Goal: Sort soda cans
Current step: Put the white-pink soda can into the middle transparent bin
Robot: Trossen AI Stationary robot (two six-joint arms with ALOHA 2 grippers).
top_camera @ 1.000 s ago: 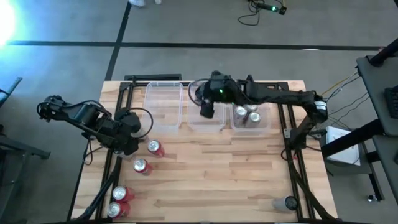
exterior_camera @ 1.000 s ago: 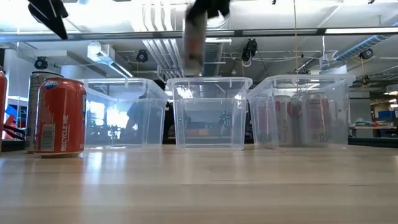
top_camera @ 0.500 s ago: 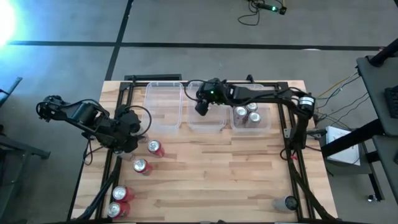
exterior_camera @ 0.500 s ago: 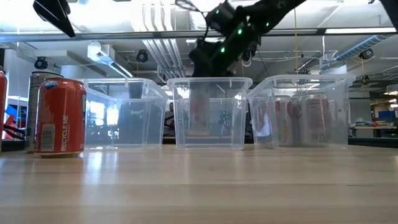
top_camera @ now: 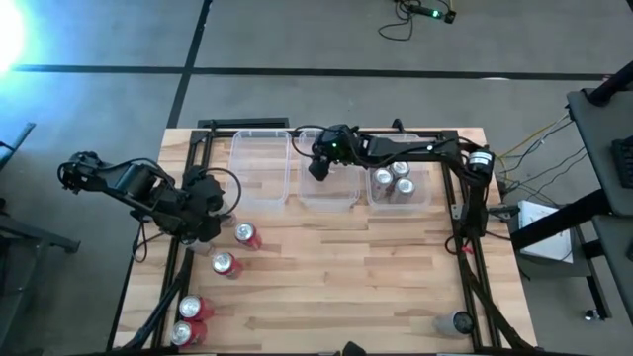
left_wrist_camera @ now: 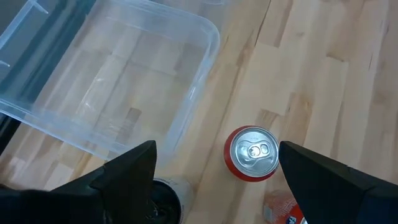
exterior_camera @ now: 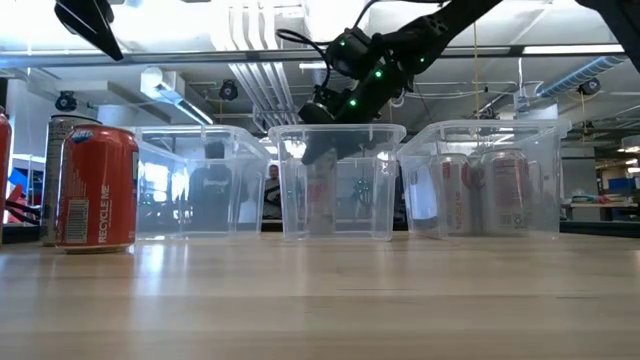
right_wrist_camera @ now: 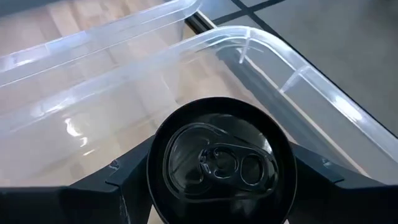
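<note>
My right gripper point(top_camera: 318, 166) is shut on a black soda can point(right_wrist_camera: 221, 158) and reaches down into the middle clear bin point(top_camera: 341, 196); the can shows through the bin's wall in the low view point(exterior_camera: 320, 195). The right bin point(top_camera: 420, 198) holds silver cans point(top_camera: 393, 181). The left bin point(top_camera: 262, 168) shows no cans. My left gripper point(left_wrist_camera: 214, 180) is open and empty above the table's left part; a red can point(left_wrist_camera: 252, 152) stands upright on the table below and between its fingers. Several red cans point(top_camera: 226, 263) stand at the near left. My right gripper pinches the black can's side wall point(right_wrist_camera: 155, 165) near its top between its two fingers point(right_wrist_camera: 118, 180). The fingers come from above, slanting steeply off straight down. The can is upright inside the middle bin; whether its base rests on the bin's floor I cannot tell.
The three clear bins stand in a row at the table's far edge. A dark can point(top_camera: 459, 321) stands at the near right corner. In the low view a red can point(exterior_camera: 97, 190) and a silver one point(exterior_camera: 58, 170) stand close at the left. Bare wood lies in the middle.
My right gripper has gone down with the black can, from above the middle bin's rim into the bin, and a little toward the far edge. The can has stayed upright in the shut fingers.
</note>
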